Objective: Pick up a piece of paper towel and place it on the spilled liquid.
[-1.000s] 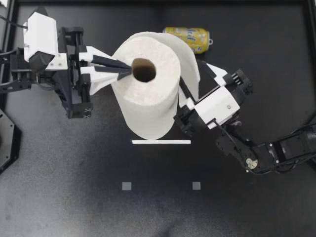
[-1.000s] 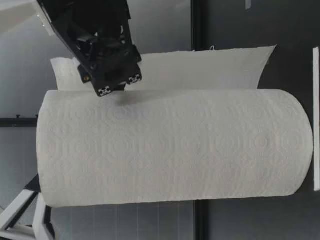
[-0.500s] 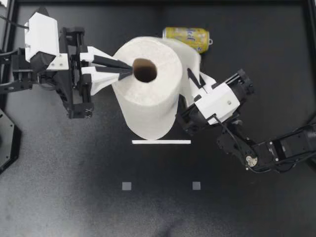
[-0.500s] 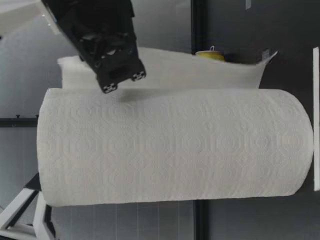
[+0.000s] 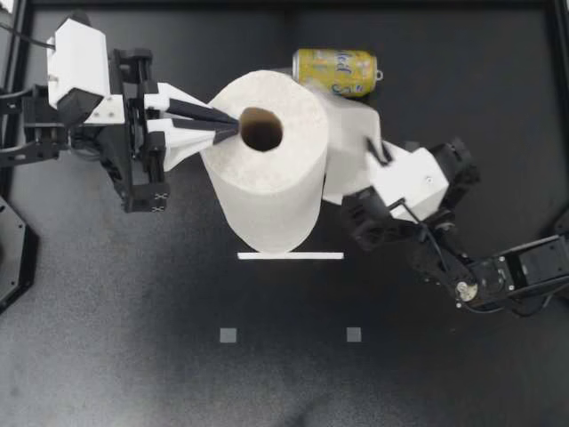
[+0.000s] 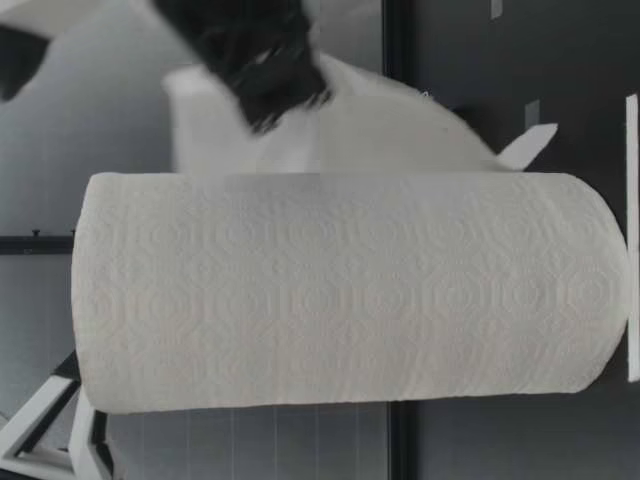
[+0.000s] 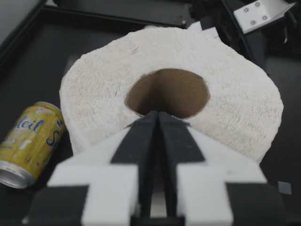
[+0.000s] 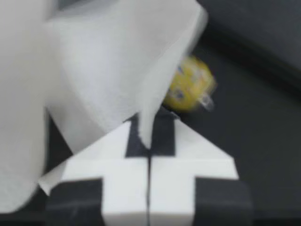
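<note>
1. Left claw (image 5: 229, 130) reaches the roll (image 5: 276, 178) from the side away from the sheet (image 5: 348, 147). Its two fingers are pressed together with nothing between them. Their tips rest on the roll's top face, at the rim of the cardboard core (image 7: 167, 94).
2. The right claw (image 5: 380, 153) is on the roll's other side and pinches the sheet. In the right wrist view, the paper's edge runs down between its two closed fingers.
3. The roll stands upright on the dark counter (image 5: 133, 311), with its core opening facing up.
4. The sheet is drawn out sideways from the roll toward the right claw. In the low view it hangs behind the roll, with a lower corner lifted off the counter, and the claw is a dark blur at its upper part. Whether the sheet is joined to the roll cannot be told.
5. A yellow can (image 5: 336, 69) lies on its side close beside the roll, next to the sheet's far edge.
6. A white strip (image 5: 290, 255) lies flat just beside the roll's base, on the side opposite the can. Two small grey squares (image 5: 228, 334) sit farther from the roll, beyond the strip.
</note>
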Action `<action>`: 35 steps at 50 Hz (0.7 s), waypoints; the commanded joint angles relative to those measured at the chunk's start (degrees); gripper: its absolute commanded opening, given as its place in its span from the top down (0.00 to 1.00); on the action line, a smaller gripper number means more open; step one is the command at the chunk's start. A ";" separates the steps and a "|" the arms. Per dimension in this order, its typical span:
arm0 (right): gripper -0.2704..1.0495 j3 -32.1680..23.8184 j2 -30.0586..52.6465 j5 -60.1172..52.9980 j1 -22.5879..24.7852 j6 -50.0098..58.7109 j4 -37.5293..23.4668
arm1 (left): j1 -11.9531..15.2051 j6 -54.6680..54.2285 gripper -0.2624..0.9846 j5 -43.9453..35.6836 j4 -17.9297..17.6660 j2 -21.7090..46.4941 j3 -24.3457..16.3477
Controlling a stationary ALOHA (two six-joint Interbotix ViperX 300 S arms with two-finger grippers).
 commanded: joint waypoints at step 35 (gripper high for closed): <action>0.87 21.45 -11.69 1.49 -4.75 8.44 6.86 | 0.44 -0.26 0.69 2.46 -0.88 2.99 0.97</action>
